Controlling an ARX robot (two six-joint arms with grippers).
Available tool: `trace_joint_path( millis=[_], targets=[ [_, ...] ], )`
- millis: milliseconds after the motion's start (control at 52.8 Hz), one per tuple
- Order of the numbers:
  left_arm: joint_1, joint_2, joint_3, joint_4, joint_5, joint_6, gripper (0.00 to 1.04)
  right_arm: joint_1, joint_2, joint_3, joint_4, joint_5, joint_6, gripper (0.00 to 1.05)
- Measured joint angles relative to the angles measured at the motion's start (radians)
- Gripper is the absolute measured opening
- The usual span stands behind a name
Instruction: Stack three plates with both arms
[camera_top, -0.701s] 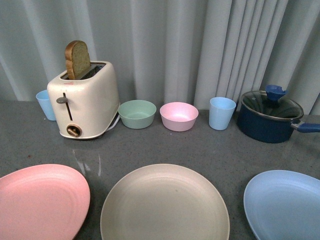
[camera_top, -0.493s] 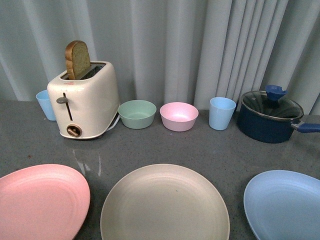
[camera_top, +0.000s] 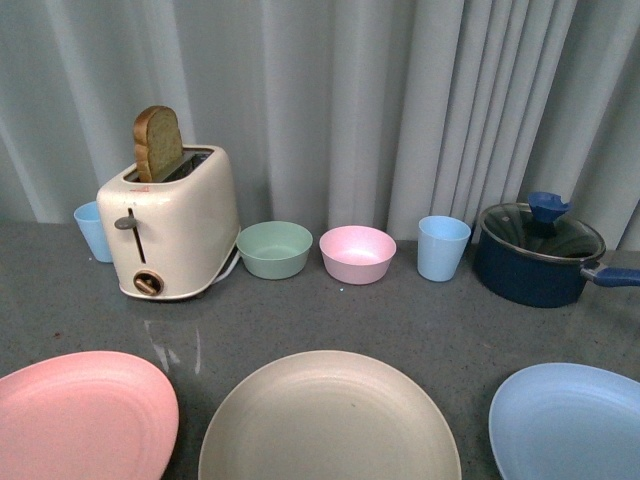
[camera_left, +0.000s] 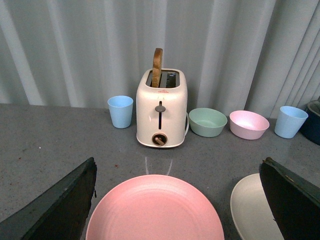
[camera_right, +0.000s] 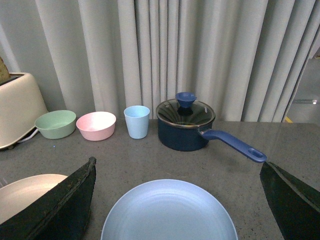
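The left gripper (camera_left: 177, 164) is holding its fingers (camera_left: 60, 205) spread wide, gripping nothing. The pink plate (camera_left: 155, 210) is lying flat on the grey table (camera_left: 50, 135) in the gap between them. The beige plate (camera_left: 250, 210) is sitting just outside one finger. The right gripper (camera_right: 177, 164) is likewise hanging wide open and empty, its fingers (camera_right: 295, 200) flanking the light blue plate (camera_right: 170, 212), which is lying between them. Beyond the left fingertips a toaster (camera_left: 161, 110) is standing; beyond the right ones, a blue pot (camera_right: 185, 125). In the front view the three plates are lying apart in a row, unstacked.
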Motion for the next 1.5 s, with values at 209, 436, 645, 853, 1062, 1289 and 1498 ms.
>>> trace_joint_path(
  millis=[209, 436, 645, 853, 1062, 1289, 1498],
  targets=[
    [0.239, 0.577, 0.165, 0.16, 0.422, -0.232, 0.98, -0.001, 0.0, 0.0, 0.0, 0.0, 0.0, 0.97],
    [0.375, 1.225, 0.357, 0.217, 0.388, 0.151, 0.98, -0.001, 0.0, 0.0, 0.0, 0.0, 0.0, 0.97],
    [0.43, 1.586, 0.535, 0.182, 0.365, 0.323, 0.98, -0.001, 0.0, 0.0, 0.0, -0.001, 0.0, 0.97],
    [0.434, 1.747, 0.647, 0.134, 0.351, 0.435, 0.98, -0.001, 0.0, 0.0, 0.0, -0.001, 0.0, 0.97],
    [0.443, 1.889, 0.757, 0.13, 0.262, 0.491, 0.98, -0.001, 0.0, 0.0, 0.0, -0.001, 0.0, 0.97],
    [0.446, 1.98, 0.832, 0.15, 0.208, 0.542, 0.98, -0.001, 0.0, 0.0, 0.0, -0.001, 0.0, 0.97],
    [0.432, 2.038, 0.85, 0.138, 0.203, 0.55, 0.98, -0.001, 0.0, 0.0, 0.0, -0.001, 0.0, 0.97]
  ],
)
